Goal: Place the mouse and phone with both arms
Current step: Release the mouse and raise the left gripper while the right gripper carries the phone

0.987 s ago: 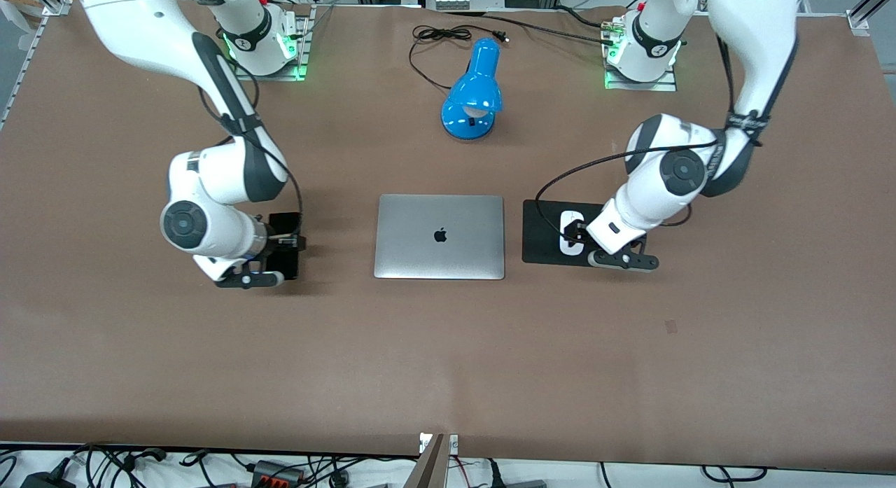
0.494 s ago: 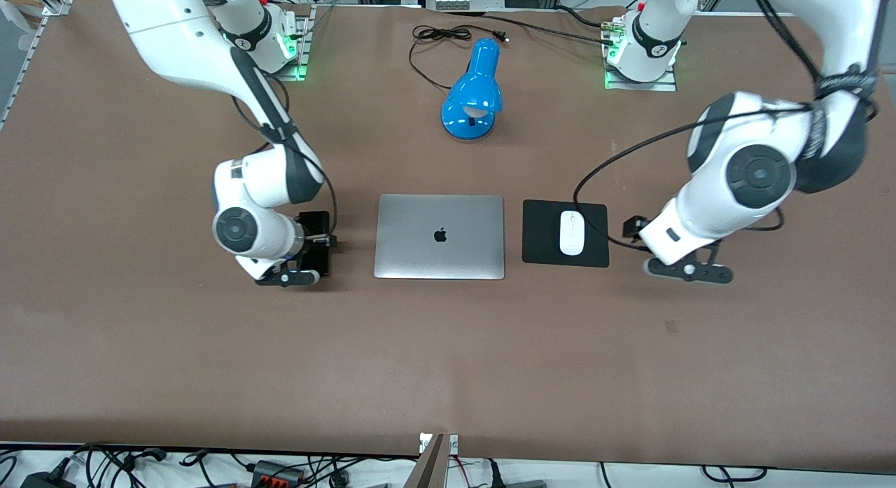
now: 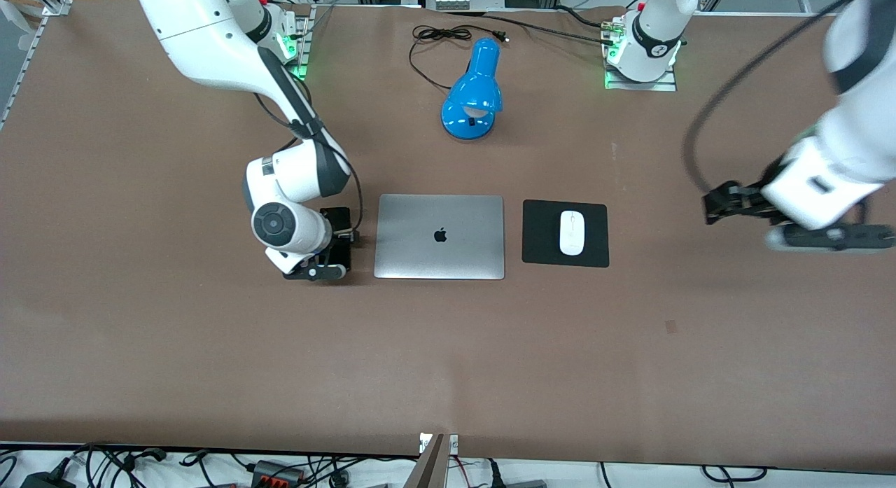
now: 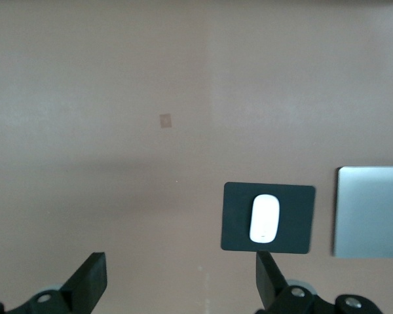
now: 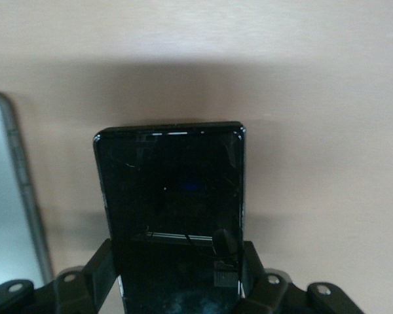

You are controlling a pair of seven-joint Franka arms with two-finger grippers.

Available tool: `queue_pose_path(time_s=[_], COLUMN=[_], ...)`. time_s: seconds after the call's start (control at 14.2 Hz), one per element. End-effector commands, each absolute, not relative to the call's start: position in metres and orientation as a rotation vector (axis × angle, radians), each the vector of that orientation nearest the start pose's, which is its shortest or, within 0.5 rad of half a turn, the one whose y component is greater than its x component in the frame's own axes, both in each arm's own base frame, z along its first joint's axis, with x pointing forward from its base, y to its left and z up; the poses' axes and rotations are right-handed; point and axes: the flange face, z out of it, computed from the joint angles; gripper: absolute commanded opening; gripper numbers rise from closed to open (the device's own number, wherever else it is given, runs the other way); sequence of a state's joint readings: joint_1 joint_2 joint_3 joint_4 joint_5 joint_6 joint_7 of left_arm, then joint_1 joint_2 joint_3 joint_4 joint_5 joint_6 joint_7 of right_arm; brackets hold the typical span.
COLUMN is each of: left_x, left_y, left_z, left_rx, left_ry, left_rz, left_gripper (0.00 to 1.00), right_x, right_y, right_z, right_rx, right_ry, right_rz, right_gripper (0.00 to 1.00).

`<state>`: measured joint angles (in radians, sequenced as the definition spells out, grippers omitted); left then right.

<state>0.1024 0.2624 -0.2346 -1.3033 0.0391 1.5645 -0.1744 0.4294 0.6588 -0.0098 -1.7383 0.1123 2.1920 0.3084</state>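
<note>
Right wrist view shows the right gripper [image 5: 177, 275] pinching the phone [image 5: 170, 196], long axis pointing away from it, laptop [image 3: 439, 236] just beside; the mouse [image 3: 572, 232] rests on its pad [image 3: 539, 236] (left gripper [image 4: 177, 288] spread, well apart)

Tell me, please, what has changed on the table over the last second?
The left gripper rose from the small white oval mouse on the square black mouse pad and withdrew, open, toward the left arm's end of the table. The right gripper carried the slim black phone closer to the closed silver laptop. The laptop, pad and blue desk lamp stayed put.
</note>
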Motion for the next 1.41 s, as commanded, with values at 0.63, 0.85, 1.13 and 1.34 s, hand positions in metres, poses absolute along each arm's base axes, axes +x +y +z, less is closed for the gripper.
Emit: queue_pose_path(time_s=[0.63, 0.85, 1.13, 1.34], left_x=[0.559, 0.558, 0.559, 0.559], left_y=[-0.016, -0.028, -0.038, -0.039], left_z=[0.596, 0.604, 0.609, 0.609], left_rx=[-3.161, -3.159, -3.155, -3.156], left_ry=[0.066, 0.098, 0.125, 0.127], left_rz=[0.012, -0.007, -0.024, -0.024], left_gripper=[1.00, 1.00, 1.00, 1.00], right_x=[0.589, 0.589, 0.588, 0.591], right_y=[0.286, 0.286, 0.285, 0.288], right_z=[0.176, 0.176, 0.173, 0.182], right_rx=[-3.131, -3.131, -3.131, -3.129], right_ry=[0.016, 0.026, 0.026, 0.015], right_rz=[0.340, 0.338, 0.338, 0.319], right_gripper=[0.24, 0.24, 0.67, 1.00])
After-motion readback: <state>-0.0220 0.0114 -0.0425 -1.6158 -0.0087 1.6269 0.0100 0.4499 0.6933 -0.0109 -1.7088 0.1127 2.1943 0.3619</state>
